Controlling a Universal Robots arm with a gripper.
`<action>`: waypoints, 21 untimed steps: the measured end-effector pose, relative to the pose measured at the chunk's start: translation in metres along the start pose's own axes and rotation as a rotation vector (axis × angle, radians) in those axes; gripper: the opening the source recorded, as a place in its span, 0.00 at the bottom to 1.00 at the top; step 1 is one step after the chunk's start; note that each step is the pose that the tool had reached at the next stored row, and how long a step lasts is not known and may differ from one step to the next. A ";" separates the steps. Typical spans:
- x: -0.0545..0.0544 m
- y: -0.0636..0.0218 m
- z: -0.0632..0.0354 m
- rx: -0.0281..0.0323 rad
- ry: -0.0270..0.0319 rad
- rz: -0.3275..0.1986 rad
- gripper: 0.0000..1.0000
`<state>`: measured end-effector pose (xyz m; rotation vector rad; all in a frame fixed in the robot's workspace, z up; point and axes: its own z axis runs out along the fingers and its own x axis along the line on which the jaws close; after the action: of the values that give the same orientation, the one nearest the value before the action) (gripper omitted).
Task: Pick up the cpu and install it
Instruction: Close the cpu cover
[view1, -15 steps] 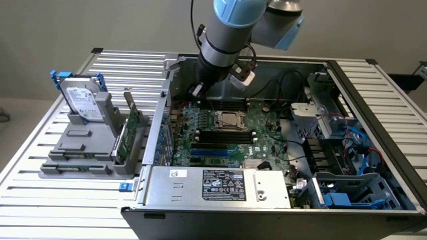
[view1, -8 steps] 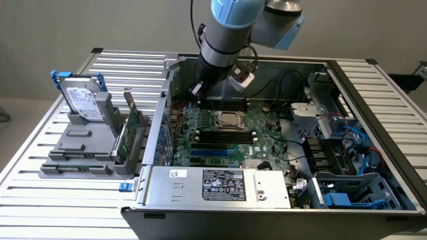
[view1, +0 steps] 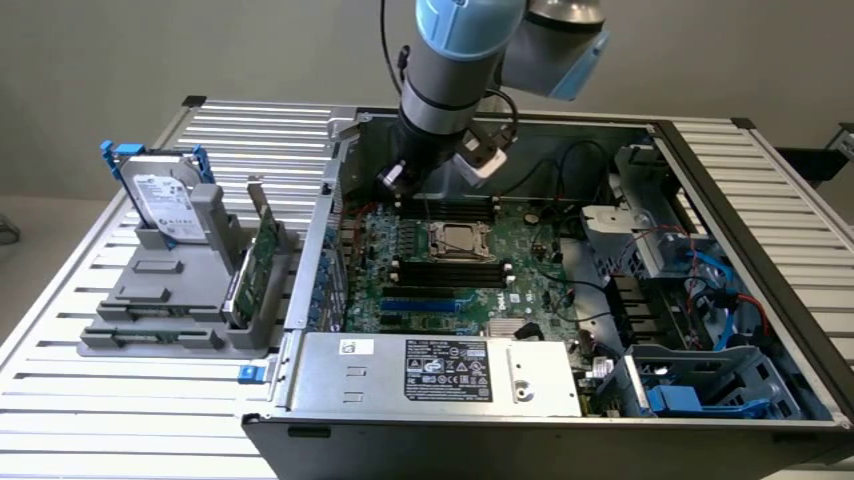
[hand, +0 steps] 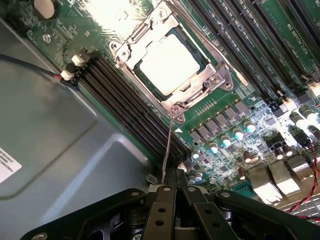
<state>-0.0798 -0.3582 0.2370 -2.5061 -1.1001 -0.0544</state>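
Now the gripper (hand: 176, 175), fingers pressed together, hangs near the cpu (hand: 169, 64) in its socket (hand: 216, 82), inside an open computer case (view1: 534, 445) on a slatted metal table (view1: 120, 400).

Exterior overview, wrist close-up (cpu (hand: 169, 65) shared)

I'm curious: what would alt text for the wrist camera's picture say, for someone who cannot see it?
A silver cpu lies in its metal-framed socket on a green motherboard, flanked by black memory slots. Close to the camera, the shut black gripper sits at the end of a thin metal lever running from the socket's corner.
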 end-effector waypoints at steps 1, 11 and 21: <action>0.000 0.0000 0.0000 -0.0019 0.0051 0.012 0.11; 0.000 0.0000 0.0000 -0.0172 0.0486 0.110 0.11; 0.000 0.0014 -0.0006 -0.0137 0.0757 0.150 0.11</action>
<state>-0.0789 -0.3595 0.2370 -2.5684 -0.8825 -0.1139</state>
